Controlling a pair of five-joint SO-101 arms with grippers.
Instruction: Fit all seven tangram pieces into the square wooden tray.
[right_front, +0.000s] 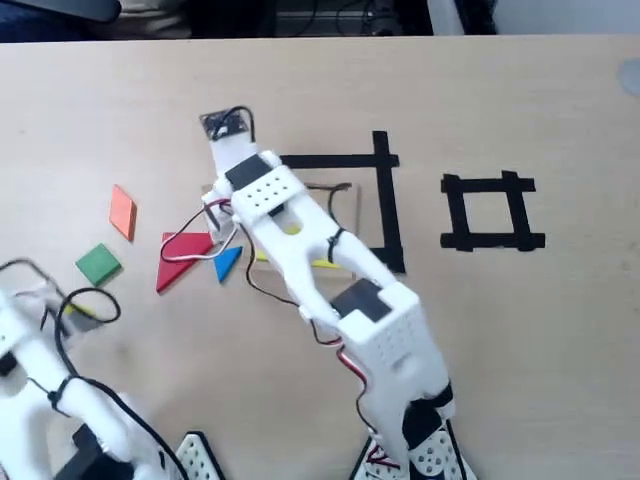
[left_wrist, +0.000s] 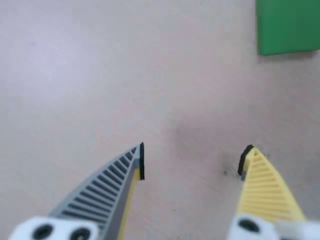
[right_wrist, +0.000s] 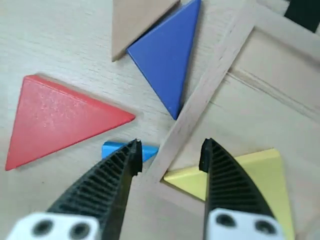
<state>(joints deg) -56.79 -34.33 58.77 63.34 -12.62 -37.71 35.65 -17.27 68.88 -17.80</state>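
Observation:
My right gripper (right_wrist: 171, 150) is open and straddles the rim of the square wooden tray (right_wrist: 210, 85). A yellow triangle (right_wrist: 250, 175) lies inside the tray by that rim. Outside it lie a red triangle (right_wrist: 60, 120), a dark blue triangle (right_wrist: 167, 55) touching the rim, a wood-coloured piece (right_wrist: 135, 20), and a small light blue piece (right_wrist: 122, 150) partly behind one finger. In the high view an orange parallelogram (right_front: 122, 212) and a green square (right_front: 98, 263) lie farther left. My left gripper (left_wrist: 194, 161) is open over bare table near the green square (left_wrist: 289, 25).
The right arm (right_front: 330, 270) stretches across the tray (right_front: 345, 190) and hides most of it. One black tape square marks the table right of the tray. Arm bases stand at the table's near edge.

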